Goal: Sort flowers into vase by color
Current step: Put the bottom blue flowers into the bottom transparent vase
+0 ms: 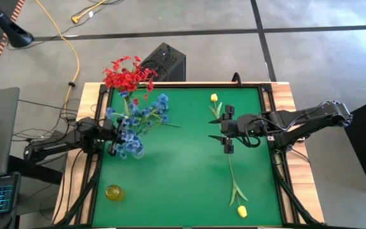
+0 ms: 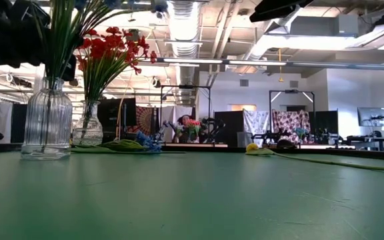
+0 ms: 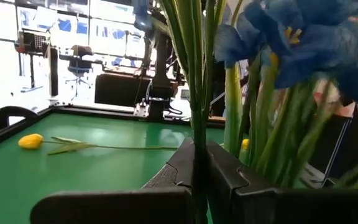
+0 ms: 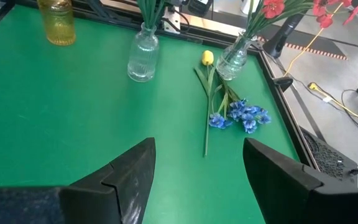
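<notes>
My left gripper (image 1: 114, 138) (image 3: 197, 155) is shut on a blue spray (image 1: 127, 135) over the clear ribbed vase (image 2: 45, 123) near the table's left edge. Red blossoms (image 1: 128, 76) stand in a second clear vase (image 4: 232, 61) at the far left. Another blue spray (image 4: 241, 115) and a yellow tulip (image 4: 207, 58) lie flat beside that vase. Two more yellow tulips lie on the right half, one far (image 1: 213, 98) and one near (image 1: 241, 211). My right gripper (image 1: 227, 133) (image 4: 197, 168) hangs open above the mat between those two, touching nothing. My left gripper pinches a thin green stem (image 3: 197, 134) of the blue spray between its two fingers. The fingers come level from the table's left and lie across the stem. The stem stands upright, blossoms (image 3: 303, 37) above the fingers, and the stems' lower part (image 2: 52, 60) reaches down into the clear vase.
A small yellow glass vase (image 1: 114, 192) stands at the near left of the green mat (image 1: 176, 178). A raised black rim (image 1: 269, 108) frames the mat. A black box (image 1: 164, 62) sits beyond the far edge. The mat's middle is bare.
</notes>
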Motion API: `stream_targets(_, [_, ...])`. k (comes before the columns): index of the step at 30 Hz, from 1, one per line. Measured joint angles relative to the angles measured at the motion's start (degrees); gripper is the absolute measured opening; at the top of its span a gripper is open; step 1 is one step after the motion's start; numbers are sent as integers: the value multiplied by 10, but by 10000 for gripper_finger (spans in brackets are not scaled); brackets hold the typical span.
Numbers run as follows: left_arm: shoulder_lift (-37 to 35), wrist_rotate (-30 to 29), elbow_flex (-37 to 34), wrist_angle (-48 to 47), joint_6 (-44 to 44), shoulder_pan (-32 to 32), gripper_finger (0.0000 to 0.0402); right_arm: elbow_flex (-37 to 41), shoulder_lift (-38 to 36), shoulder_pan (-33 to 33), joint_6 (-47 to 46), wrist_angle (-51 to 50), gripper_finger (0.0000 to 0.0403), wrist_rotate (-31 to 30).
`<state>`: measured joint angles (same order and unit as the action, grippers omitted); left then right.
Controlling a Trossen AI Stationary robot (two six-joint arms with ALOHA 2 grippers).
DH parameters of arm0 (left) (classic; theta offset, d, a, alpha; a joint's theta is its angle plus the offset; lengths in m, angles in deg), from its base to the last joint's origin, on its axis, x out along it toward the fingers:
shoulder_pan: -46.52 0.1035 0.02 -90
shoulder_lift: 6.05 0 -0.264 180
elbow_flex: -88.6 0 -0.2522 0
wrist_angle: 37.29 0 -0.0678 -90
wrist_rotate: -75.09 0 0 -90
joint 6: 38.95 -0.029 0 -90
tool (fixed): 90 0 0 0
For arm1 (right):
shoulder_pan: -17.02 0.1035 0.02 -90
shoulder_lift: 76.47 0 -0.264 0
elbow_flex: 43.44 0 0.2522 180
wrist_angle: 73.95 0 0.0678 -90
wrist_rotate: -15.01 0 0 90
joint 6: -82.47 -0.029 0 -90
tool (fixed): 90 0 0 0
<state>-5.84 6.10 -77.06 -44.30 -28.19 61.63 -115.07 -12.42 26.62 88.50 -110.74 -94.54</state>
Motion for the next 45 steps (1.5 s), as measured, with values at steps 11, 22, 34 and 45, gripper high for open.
stream_targets(11, [3, -7, 0, -20, 1, 0, 0, 0, 0, 0, 1, 7, 270, 0])
stream_targets(22, [3, -12, 25, -87, -8, 0, 0, 0, 18, 0, -59, 107, 270, 5])
stream_targets(34, [3, -14, 48, -134, -20, 0, 0, -10, 137, -31, -82, 287, 270, -43])
stream_targets(45, [3, -11, 49, -138, -20, 0, 0, -11, 246, -29, -120, 426, 270, 116])
